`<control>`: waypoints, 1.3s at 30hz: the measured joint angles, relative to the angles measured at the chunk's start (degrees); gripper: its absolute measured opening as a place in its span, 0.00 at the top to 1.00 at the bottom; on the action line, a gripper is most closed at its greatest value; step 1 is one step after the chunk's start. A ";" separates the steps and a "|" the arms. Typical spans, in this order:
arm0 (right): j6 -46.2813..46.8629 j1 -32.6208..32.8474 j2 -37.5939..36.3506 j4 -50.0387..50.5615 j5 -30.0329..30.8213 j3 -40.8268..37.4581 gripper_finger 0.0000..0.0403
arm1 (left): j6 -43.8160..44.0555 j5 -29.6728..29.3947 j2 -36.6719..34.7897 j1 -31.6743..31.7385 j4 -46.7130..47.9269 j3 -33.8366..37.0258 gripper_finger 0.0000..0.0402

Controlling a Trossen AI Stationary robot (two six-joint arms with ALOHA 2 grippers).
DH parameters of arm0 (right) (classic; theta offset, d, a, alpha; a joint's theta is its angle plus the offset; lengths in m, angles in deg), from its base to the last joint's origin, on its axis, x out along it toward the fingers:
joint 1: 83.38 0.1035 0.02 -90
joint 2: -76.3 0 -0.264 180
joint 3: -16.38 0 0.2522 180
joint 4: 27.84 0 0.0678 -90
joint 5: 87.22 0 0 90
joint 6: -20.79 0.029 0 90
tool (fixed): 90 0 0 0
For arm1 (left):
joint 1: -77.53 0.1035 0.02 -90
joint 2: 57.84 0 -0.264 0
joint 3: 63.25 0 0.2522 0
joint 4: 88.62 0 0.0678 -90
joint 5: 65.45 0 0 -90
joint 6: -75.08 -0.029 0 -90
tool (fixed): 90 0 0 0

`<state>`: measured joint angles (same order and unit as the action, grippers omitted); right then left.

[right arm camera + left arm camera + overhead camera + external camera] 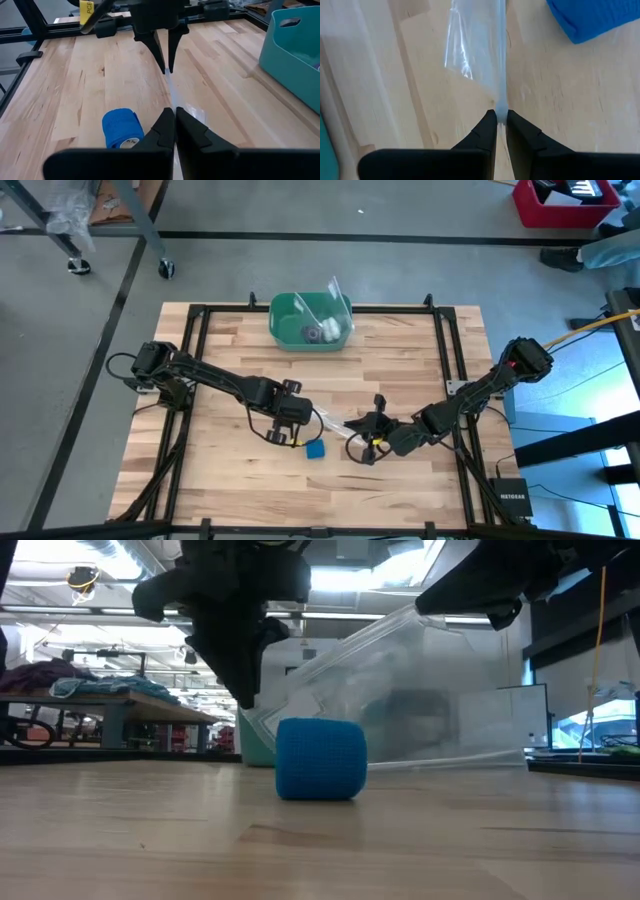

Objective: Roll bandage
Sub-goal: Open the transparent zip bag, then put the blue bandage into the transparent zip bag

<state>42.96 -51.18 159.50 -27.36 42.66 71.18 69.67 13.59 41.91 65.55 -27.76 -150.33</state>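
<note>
The bandage (315,450) is a small compact blue roll lying on its side on the wooden table, also seen in the low view (320,760) and the right wrist view (120,131). No gripper touches it. Just beyond it, a clear plastic bag (338,425) spans between my two grippers. My left gripper (312,427) points steeply down and is shut on one end of the bag. My right gripper (358,432) comes in at a low slant and is shut on the other end. The roll lies close beside both grippers, toward the near edge. My left gripper pinches a narrow gathered edge of the clear bag (501,107) between its two fingertips, from above, pointing steeply down. The film runs away from the fingers, clear of the table at the hold. My right gripper pinches the bag's opposite edge (171,102) between its two fingers, coming from the table's right at a low slant. The film stretches from there as a thin strip toward the left gripper (167,67).
A green bin (310,320) with a few items and clear plastic stands at the table's far edge, seen as a teal wall (295,50) in the right wrist view. A black frame (445,360) borders the table. Bare wood lies at the near left.
</note>
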 joint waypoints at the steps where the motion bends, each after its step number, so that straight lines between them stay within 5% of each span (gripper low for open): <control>1: 0.00 -0.02 0.00 0.00 0.00 0.00 0.98 | 0.10 0.00 0.00 0.00 0.12 0.00 0.93; 7: -0.52 0.01 -0.01 0.04 0.01 0.02 0.98 | 1.60 0.02 0.00 0.10 0.02 0.02 0.91; 18: -0.59 0.09 -0.15 0.15 -0.91 0.11 0.98 | 3.92 1.81 -3.92 -0.37 11.13 -6.87 0.64; 29: -1.90 0.03 0.30 0.18 1.11 0.09 0.98 | -1.21 1.79 -9.03 0.02 -12.43 -6.67 0.61; 39: -2.67 0.03 0.33 0.15 1.75 0.07 0.98 | -2.12 1.77 -3.87 0.83 -17.92 -3.85 0.61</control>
<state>40.29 -51.15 159.83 -27.21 44.40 71.25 67.55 15.36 38.04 66.38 -45.68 -154.18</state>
